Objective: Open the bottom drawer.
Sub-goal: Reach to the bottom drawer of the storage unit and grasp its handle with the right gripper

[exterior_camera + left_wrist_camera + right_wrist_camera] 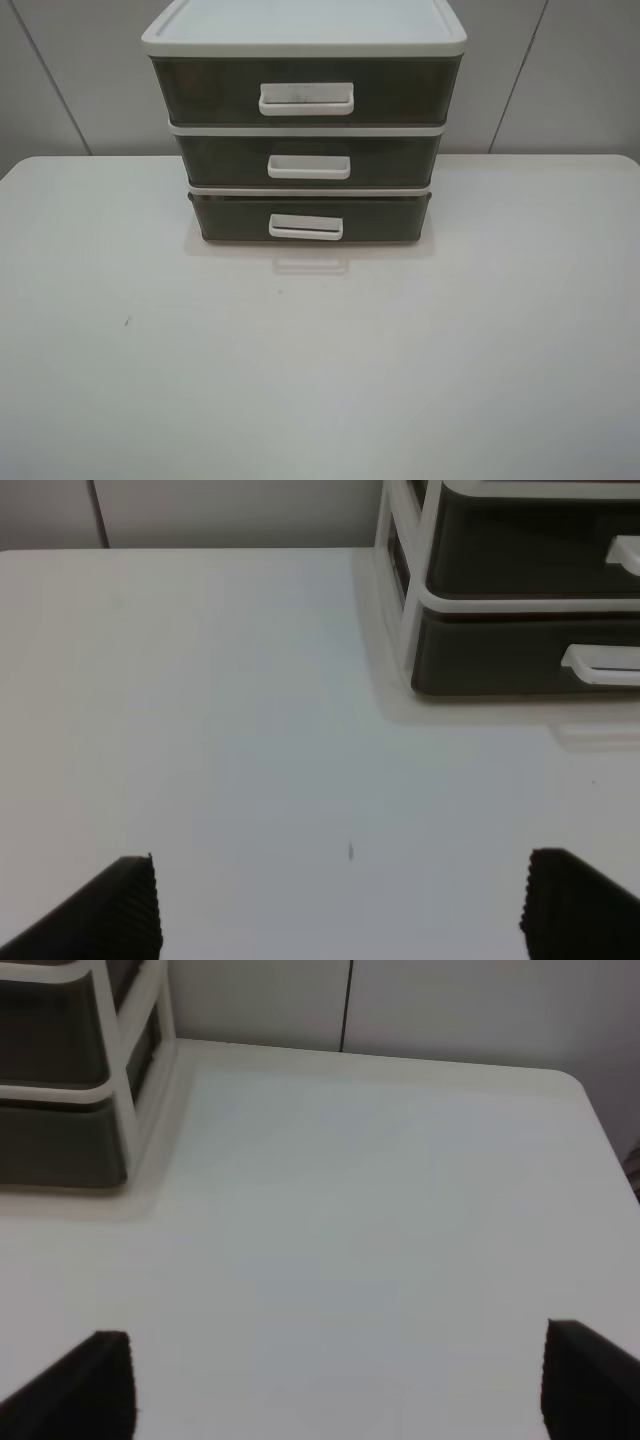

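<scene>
The bottom drawer, smoky brown with a white loop handle, sits pushed fully in. Its front is level with the middle drawer above it, below the top drawer of the white-framed drawer unit. The unit stands at the middle of the table's far edge, handles facing the near edge. The left gripper hangs over bare tabletop on the left side, well apart from the drawer, jaws spread wide and holding nothing. The right gripper hovers over the right side, equally wide open and empty.
</scene>
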`<state>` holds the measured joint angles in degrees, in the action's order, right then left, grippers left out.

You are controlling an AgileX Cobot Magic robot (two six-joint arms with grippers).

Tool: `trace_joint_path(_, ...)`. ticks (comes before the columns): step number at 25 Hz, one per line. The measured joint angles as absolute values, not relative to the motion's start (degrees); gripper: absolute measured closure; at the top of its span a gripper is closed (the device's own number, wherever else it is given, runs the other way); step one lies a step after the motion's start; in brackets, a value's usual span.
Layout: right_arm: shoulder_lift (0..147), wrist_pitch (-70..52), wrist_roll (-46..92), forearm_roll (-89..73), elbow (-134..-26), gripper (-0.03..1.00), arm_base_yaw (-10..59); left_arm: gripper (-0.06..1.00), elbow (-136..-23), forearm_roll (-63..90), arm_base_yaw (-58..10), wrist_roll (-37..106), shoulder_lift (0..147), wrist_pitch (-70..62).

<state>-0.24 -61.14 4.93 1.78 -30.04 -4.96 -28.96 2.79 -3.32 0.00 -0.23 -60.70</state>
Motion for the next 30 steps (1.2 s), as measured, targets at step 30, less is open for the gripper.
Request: trace_joint_path(30, 23.79, -60.93, 4.98, 15.07, -43.49, 0.17, 20.99, 0.2, -28.96, 2.79, -3.32, 0.0, -0.23, -60.7)
